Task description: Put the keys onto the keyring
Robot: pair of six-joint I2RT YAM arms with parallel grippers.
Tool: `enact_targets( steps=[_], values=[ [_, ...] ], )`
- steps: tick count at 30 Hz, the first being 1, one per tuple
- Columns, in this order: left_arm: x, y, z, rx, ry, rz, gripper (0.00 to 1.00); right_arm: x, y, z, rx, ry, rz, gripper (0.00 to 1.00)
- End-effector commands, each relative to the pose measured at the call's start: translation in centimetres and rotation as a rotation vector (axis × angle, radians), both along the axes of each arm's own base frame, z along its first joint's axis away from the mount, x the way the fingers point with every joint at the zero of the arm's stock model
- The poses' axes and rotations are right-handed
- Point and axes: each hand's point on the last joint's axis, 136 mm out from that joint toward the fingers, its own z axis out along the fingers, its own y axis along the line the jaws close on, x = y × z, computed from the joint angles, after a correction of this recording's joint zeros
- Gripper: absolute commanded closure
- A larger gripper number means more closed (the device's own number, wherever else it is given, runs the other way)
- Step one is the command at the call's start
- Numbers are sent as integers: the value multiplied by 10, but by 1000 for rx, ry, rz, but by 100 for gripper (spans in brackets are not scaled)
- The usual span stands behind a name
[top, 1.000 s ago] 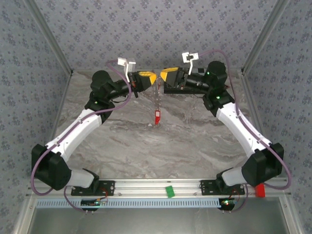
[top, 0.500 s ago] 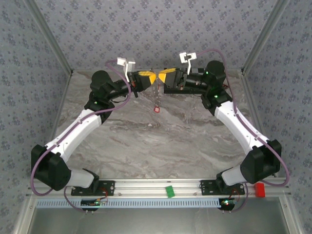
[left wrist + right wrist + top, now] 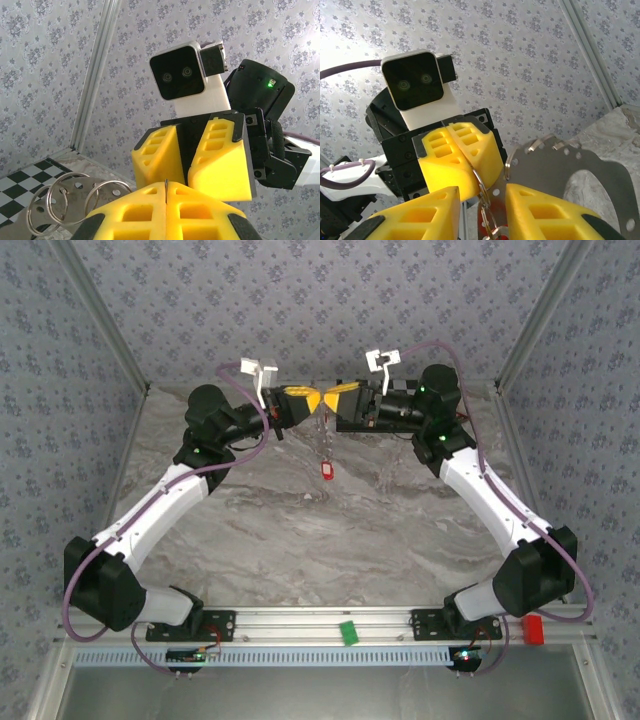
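Well, both arms reach to the far edge of the counter (image 3: 300, 535), and the two grippers meet there tip to tip, lifted above the marble. The left gripper (image 3: 314, 400) is closed. In its own wrist view the yellow fingers (image 3: 135, 212) lie pressed together, and a thin wire stands up from the seam between them. From the other wrist camera I see this wire is part of the keyring (image 3: 481, 192) — the left gripper pinches it at the top.

The right gripper (image 3: 331, 398) faces it with its jaws a little apart, and the ring links hang in that gap. I cannot tell if they touch its pads.

Below the meeting point a thin chain hangs straight down, with one red key (image 3: 326, 471) at its end, clear of the counter.

A silver plate with holes (image 3: 570, 165) sits just beside the right gripper, and it carries a few wire loops (image 3: 65, 197).
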Motion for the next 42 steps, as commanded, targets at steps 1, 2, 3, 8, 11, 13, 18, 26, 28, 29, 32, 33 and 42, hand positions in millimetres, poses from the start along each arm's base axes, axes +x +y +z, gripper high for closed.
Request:
enact_targets(
  steps=[1, 2, 3, 8, 11, 13, 18, 26, 28, 29, 32, 33, 42],
  values=[
    [-20, 8, 46, -70, -123, -14, 100, 3, -2, -3, -13, -16, -31, 70],
    [-21, 8, 46, -71, -123, -14, 100, 3, -2, -2, -11, -22, -29, 72],
    [-21, 8, 46, -71, -123, -16, 100, 1, -1, -1, -10, -23, -21, 73],
    [-22, 5, 45, -69, -123, -27, 100, -4, 3, -1, -9, -23, 7, 77],
    [-22, 4, 45, -69, -121, -30, 100, -6, 5, 0, -6, -26, 15, 78],
    [-22, 4, 45, -68, -121, -33, 100, -6, 5, 2, -4, -31, 16, 80],
    [-23, 4, 46, -71, -123, -34, 100, -9, 6, -1, -8, -21, 30, 83],
    [-28, 0, 44, -67, -124, -57, 100, -10, 7, 4, 3, -30, 31, 83],
    [-29, -1, 43, -65, -123, -62, 100, -11, 8, 5, 4, -28, 34, 84],
    [-29, -2, 42, -64, -123, -65, 100, -11, 8, 5, 4, -27, 36, 84],
    [-30, -4, 42, -59, -125, -73, 100, -12, 8, 5, 4, -25, 34, 84],
    [-31, -4, 42, -59, -127, -77, 100, -13, 8, 5, 4, -28, 33, 84],
    [-33, -7, 39, -44, -123, -80, 100, -13, 6, 2, -3, -23, 21, 100]
  ],
)
